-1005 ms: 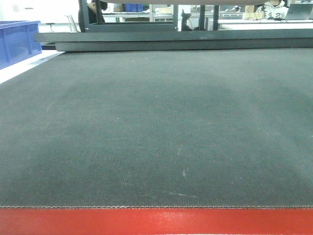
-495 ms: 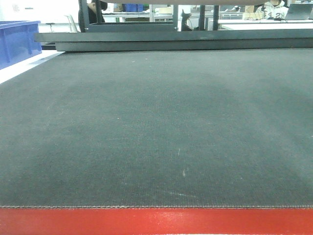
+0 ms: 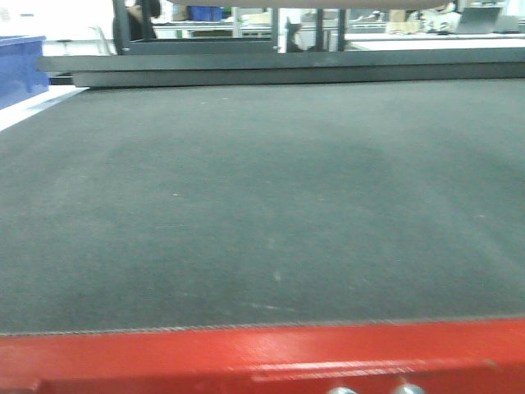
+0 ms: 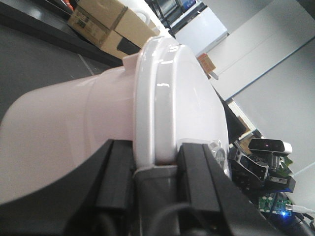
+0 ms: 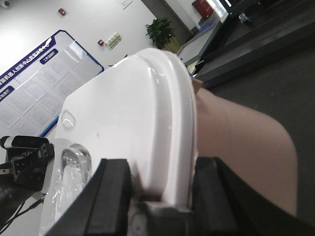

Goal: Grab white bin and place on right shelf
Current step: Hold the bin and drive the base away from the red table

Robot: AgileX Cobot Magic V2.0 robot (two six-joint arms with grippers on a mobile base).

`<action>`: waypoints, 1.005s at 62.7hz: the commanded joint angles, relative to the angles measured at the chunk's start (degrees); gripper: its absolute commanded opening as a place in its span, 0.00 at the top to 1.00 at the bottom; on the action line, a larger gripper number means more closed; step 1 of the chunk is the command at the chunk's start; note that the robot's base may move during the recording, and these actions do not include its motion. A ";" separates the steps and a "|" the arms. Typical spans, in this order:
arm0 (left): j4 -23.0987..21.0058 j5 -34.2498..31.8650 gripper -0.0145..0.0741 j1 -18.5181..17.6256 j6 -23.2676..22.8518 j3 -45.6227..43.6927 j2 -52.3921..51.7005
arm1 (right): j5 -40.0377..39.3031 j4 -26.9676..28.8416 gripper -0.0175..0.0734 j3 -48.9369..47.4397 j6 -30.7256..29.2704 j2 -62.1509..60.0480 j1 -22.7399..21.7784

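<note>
the left fingers (image 4: 194, 169) pinch the rim of the white bin (image 4: 74, 123) on one side. the right fingers (image 5: 115, 189) pinch the rim on the other side. so the bin hangs between the two arms. it does not rest on the counter (image 3: 262, 205) in the front view, so i think it is lifted up. a blue crate (image 3: 20, 70) stands far off on the left. the grab looks done. the right shelf does not show, so carrying the bin there and setting it down is still left.

Red-framed table (image 3: 205, 361), dark grey mat (image 3: 262, 205) lying flat across its top, reaching the front edge
</note>
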 commanded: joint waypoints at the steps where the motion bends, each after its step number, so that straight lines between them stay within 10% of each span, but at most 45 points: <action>1: -5.28 13.10 0.98 -2.94 0.72 -2.47 -3.04 | 16.02 5.57 0.75 -2.23 -0.23 -2.38 2.20; 63: -5.28 13.10 0.98 -2.83 0.72 -2.47 -3.04 | 16.02 5.57 0.75 -2.23 -0.23 -2.38 2.20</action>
